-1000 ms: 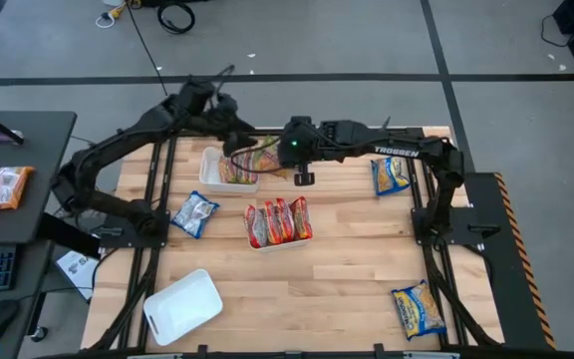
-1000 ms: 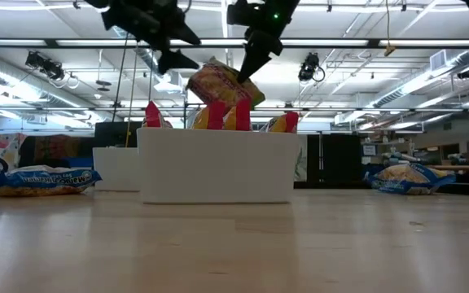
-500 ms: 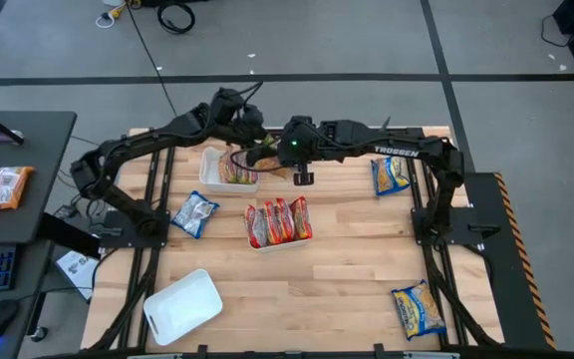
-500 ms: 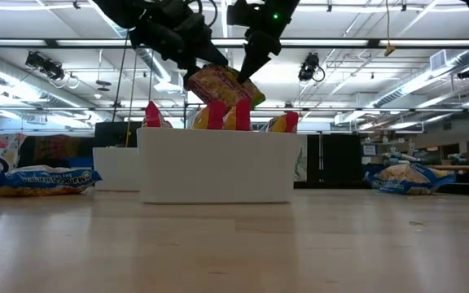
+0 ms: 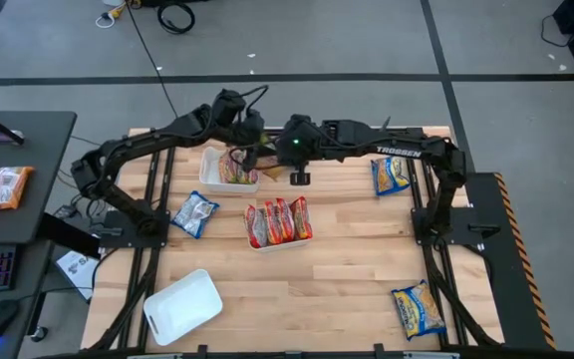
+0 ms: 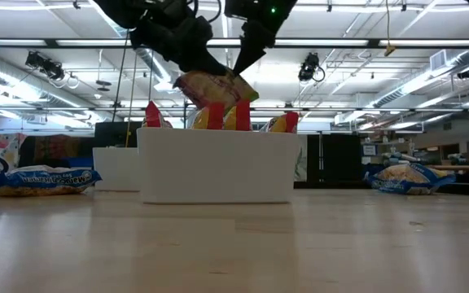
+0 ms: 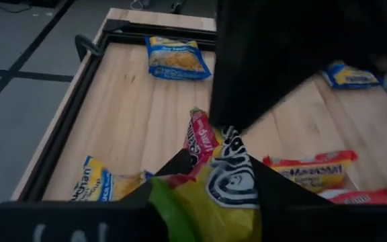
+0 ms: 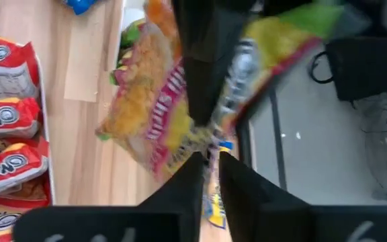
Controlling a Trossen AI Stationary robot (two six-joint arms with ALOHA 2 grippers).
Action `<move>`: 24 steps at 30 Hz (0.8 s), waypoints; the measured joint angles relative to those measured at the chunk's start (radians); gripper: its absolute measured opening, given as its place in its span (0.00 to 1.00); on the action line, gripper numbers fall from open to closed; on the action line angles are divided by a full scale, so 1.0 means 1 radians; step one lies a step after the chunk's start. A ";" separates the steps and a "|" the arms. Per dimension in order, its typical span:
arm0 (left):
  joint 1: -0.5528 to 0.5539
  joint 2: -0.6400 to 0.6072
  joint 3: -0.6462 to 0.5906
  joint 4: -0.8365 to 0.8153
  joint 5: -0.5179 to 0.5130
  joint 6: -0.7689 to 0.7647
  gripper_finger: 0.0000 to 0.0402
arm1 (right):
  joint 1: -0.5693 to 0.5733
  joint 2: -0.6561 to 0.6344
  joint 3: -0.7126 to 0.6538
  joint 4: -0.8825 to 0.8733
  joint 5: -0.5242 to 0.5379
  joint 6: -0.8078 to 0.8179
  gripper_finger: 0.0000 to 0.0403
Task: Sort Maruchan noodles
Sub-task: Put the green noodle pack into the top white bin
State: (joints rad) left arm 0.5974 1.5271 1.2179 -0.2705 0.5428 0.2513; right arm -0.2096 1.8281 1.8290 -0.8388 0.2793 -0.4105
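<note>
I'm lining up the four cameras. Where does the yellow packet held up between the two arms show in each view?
High view: yellow packet, above the far tray.
Low view: top centre, above the front tray.
Left wrist view: bottom centre.
Right wrist view: centre.
Shared landmark: the red packets.

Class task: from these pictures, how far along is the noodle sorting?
Done: red packets fill the middle tray. In hand: both claws, left and right, meet on a yellow packet above the far tray. Left: blue packets lie loose; one tray sits empty.
</note>
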 joint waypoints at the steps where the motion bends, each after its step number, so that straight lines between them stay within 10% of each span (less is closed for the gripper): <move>1: 0.015 -0.005 0.000 -0.010 0.019 0.015 0.25 | 0.000 -0.011 0.000 -0.003 0.008 0.001 0.16; 14: 0.344 -0.151 0.001 -0.428 0.146 0.522 0.25 | -0.041 -0.246 0.003 -0.071 -0.018 0.161 0.33; 24: 0.604 -0.080 0.000 -0.669 0.584 0.890 0.25 | -0.042 -0.317 -0.057 -0.157 -0.052 0.346 0.33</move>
State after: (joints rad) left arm 1.2014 1.4473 1.2175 -0.9397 1.1270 1.1410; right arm -0.2520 1.5112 1.7721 -0.9961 0.2272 -0.0645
